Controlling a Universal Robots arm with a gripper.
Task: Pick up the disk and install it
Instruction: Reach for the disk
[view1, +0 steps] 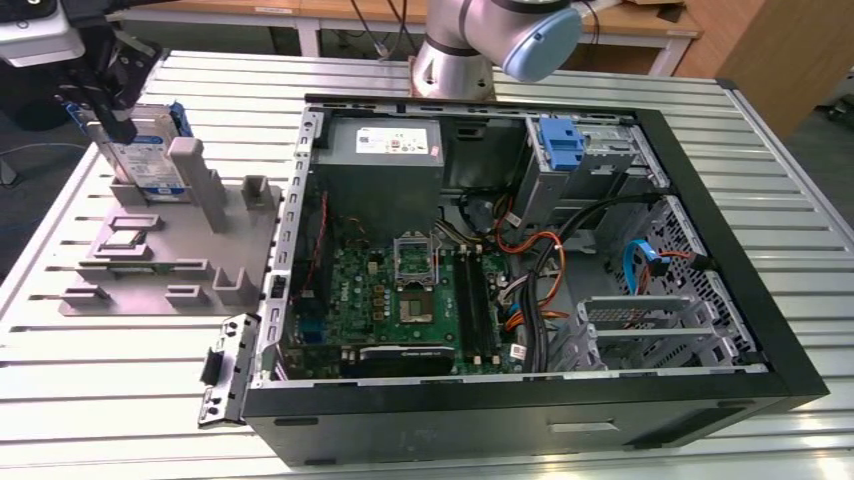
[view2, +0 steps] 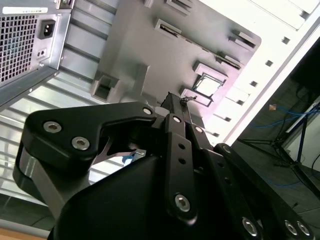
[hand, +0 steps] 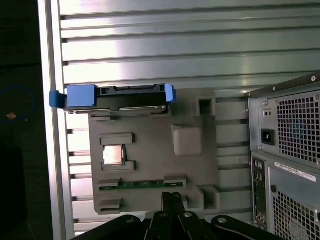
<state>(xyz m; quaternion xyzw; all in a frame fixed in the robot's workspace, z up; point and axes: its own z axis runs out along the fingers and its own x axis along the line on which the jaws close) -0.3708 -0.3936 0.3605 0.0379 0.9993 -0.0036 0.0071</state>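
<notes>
The disk (view1: 144, 155) stands on edge in a slot at the far end of the grey fixture (view1: 147, 270), at the exterior view's left. It is silver-grey with a white-and-blue label and a blue bracket. In the first wrist view I look down on the disk's (hand: 117, 97) thin edge, with blue bracket ends on both sides. My gripper (view1: 120, 128) hangs above and just in front of the disk, apart from it. In both wrist views its black fingers (hand: 172, 197) (view2: 172, 100) lie pressed together, shut on nothing.
The open computer case (view1: 787, 330) lies beside the fixture, with its motherboard (view1: 400, 300), grey power supply (view1: 384, 140) and a blue drive bay (view1: 563, 145). The fixture (hand: 150, 165) also holds a processor chip (hand: 114, 155) and a memory stick (hand: 140, 186). The slatted metal table (view1: 120, 400) surrounds it all.
</notes>
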